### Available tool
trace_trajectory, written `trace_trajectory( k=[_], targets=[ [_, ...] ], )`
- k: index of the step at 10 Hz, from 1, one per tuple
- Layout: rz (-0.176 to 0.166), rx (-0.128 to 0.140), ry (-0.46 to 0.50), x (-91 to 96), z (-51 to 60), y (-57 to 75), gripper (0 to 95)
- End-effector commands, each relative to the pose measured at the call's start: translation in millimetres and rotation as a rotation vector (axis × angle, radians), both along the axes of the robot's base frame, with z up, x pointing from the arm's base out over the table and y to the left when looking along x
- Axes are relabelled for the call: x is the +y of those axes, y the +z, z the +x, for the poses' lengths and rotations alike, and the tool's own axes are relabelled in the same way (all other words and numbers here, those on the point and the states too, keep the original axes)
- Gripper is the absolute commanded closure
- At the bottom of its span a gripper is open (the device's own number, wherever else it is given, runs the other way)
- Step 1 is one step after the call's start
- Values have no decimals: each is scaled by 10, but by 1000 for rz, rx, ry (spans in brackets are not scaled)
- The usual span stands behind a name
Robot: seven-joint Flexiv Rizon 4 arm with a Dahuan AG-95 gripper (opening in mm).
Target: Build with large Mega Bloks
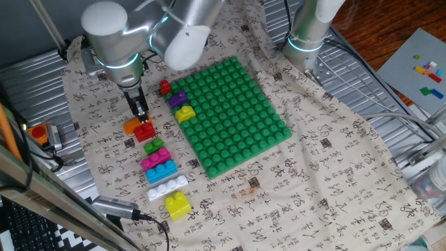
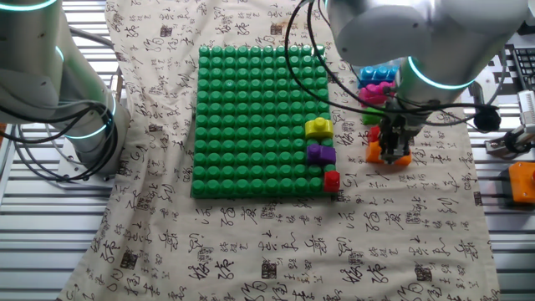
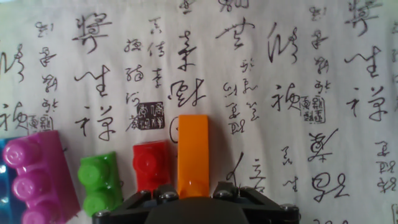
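Observation:
My gripper (image 1: 141, 116) (image 2: 389, 149) is down at the cloth, left of the green baseplate (image 1: 237, 111) (image 2: 251, 117). In the hand view its fingers (image 3: 193, 194) sit tight on either side of an orange Mega Blok (image 3: 193, 155) (image 1: 132, 126) that rests at cloth level. A red block (image 3: 151, 165) (image 1: 145, 132) lies right beside it. Green (image 3: 99, 180), pink (image 3: 37, 171), blue (image 1: 161, 171), white (image 1: 167, 187) and yellow (image 1: 178, 204) blocks lie in a row. Red (image 1: 165, 87), purple (image 1: 178, 99) and yellow (image 1: 185, 113) blocks stand on the plate's edge.
A second arm's base (image 1: 306, 35) (image 2: 50, 84) stands beyond the plate. An orange device (image 1: 38, 131) (image 2: 522, 180) sits off the cloth's edge. A grey board with tiny bricks (image 1: 418, 70) lies at the far right. Cables run round the table.

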State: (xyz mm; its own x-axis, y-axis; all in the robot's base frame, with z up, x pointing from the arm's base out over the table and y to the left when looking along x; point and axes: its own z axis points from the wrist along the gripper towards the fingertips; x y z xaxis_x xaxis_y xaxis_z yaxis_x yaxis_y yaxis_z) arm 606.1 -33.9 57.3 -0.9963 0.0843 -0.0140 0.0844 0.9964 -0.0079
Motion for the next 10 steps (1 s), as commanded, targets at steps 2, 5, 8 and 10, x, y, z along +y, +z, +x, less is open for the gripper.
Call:
trace_trajectory(
  k=[2,5,8,10],
  targets=[
    [1,-4,3,-3,-39,-23,570],
    [-2,-6,2,5,-63,-60,760],
    [-4,-11,0,18,-60,-81,950],
    [-4,-10,5,19,-61,-77,950]
  ],
)
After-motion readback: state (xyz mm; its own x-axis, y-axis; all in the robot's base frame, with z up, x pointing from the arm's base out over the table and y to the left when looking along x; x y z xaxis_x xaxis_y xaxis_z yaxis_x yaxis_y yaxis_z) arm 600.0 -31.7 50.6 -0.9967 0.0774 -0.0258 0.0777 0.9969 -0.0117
